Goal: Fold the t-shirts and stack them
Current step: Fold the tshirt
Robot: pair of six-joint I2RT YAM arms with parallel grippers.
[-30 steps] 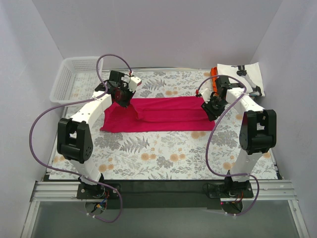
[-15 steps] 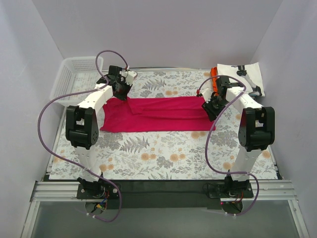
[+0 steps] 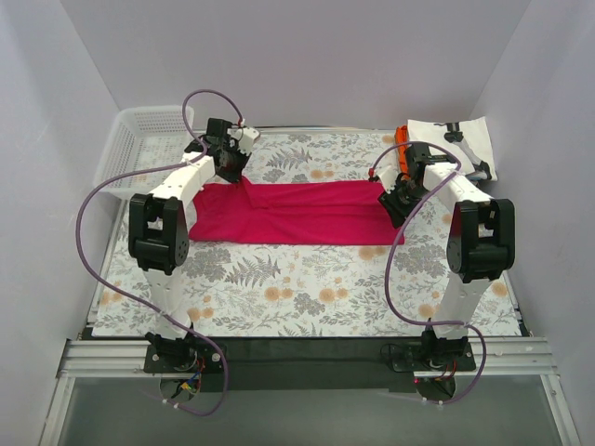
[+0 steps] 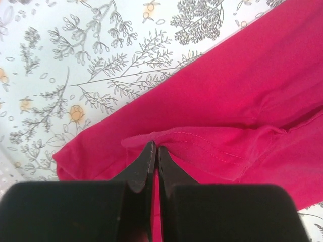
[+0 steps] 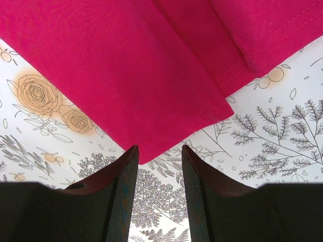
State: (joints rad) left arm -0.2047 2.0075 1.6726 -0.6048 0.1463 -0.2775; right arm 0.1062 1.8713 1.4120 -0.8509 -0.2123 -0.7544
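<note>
Item: crimson-pink t-shirt (image 3: 297, 212), lying as a long flat band across the floral cloth (image 3: 307, 288), its layers already doubled lengthwise. Left gripper (image 4: 154, 151): at the shirt's far edge, well in from the far-left corner, jaws pressed together on a stitched hem that rises in a small tented ridge at the tips. Right gripper (image 5: 159, 150): at the shirt's right end, jaws narrowly parted and holding nothing, with the shirt's near-right corner lying flat just beyond the tips. Change noted: within the last second the left gripper has travelled from above the shirt's left portion toward its far edge, taking the pinched hem along. The diagonal crease that stood there has been drawn nearly flat, while the right arm has kept its station and eased its jaws slightly apart. Reading: the shirt appears to be in the smoothing stage between folds, with the crosswise fold not yet made and stacking not begun. White t-shirt (image 3: 460, 144) with black print and an orange t-shirt (image 3: 401, 149): beyond the crimson shirt's right end, the orange one close by its far-right corner. Basket (image 3: 130, 139): beyond its far-left corner, apart.
</note>
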